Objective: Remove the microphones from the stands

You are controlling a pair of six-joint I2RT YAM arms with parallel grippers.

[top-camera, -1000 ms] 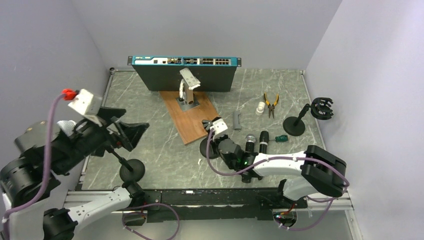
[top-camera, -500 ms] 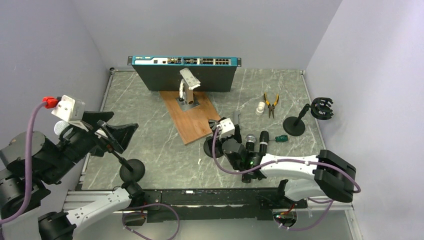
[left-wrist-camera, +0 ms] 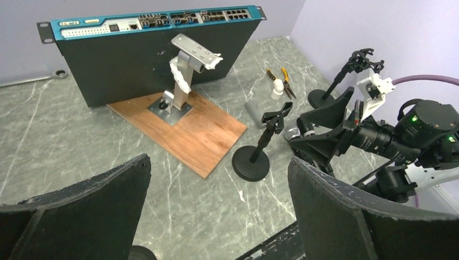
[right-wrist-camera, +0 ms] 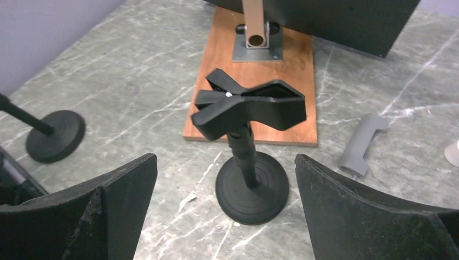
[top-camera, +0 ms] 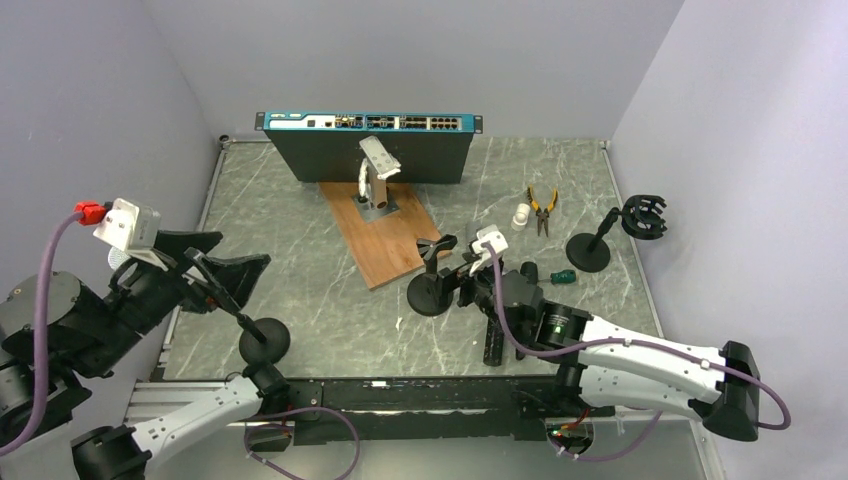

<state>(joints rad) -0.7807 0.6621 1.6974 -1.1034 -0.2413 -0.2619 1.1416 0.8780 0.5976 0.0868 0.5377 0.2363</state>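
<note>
Just then my right gripper (right-wrist-camera: 226,179) swung back, released and empty; the clip (right-wrist-camera: 254,105) on the stand (right-wrist-camera: 250,187) sat bare, with the microphone (left-wrist-camera: 294,133) lying on the worktop (top-camera: 300,200), so the job was likely not done yet.

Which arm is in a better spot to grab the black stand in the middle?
Right. The right gripper has open jaws facing the stand, whose empty clip sits centred between them. The left gripper is farther away, beside a different stand.

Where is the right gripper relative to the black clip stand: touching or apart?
Apart. The right wrist view shows the right gripper open, with bare marble table visible between its fingers and the clip stand on both sides.
</note>
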